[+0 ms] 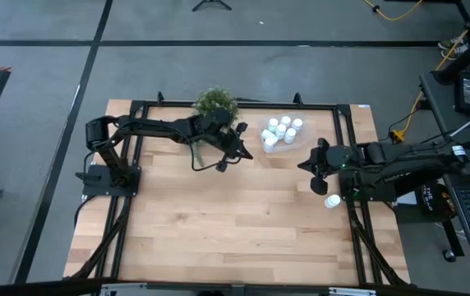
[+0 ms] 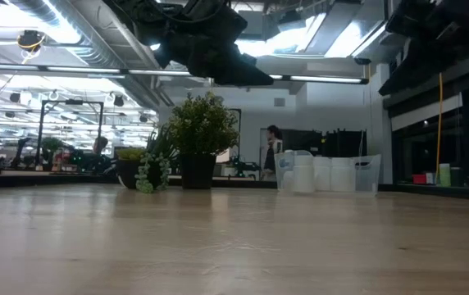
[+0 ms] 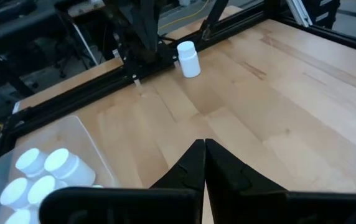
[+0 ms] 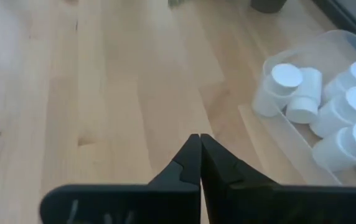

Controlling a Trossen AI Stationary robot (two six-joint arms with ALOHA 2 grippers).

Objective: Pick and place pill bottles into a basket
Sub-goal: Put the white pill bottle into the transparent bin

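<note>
The basket (image 1: 279, 136), a clear shallow dish, sits at the table's far side, right of the plant, and holds several white pill bottles (image 1: 283, 127), also seen in the right wrist view (image 4: 343, 115) and the left wrist view (image 3: 47, 174). One more pill bottle (image 1: 332, 201) stands upright on the table near the right edge, beside the black frame rail (image 3: 188, 59). My left gripper (image 1: 243, 153) hovers shut just left of the basket with nothing in it (image 3: 203, 152). My right gripper (image 1: 304, 165) hovers shut to the basket's near right, also with nothing in it (image 4: 198, 143).
A green potted plant (image 1: 215, 104) stands at the far edge, left of the basket, close behind my left arm (image 2: 203, 135). Black frame rails (image 1: 346, 148) run along the table's sides. The near half of the wooden table (image 1: 218, 230) carries nothing.
</note>
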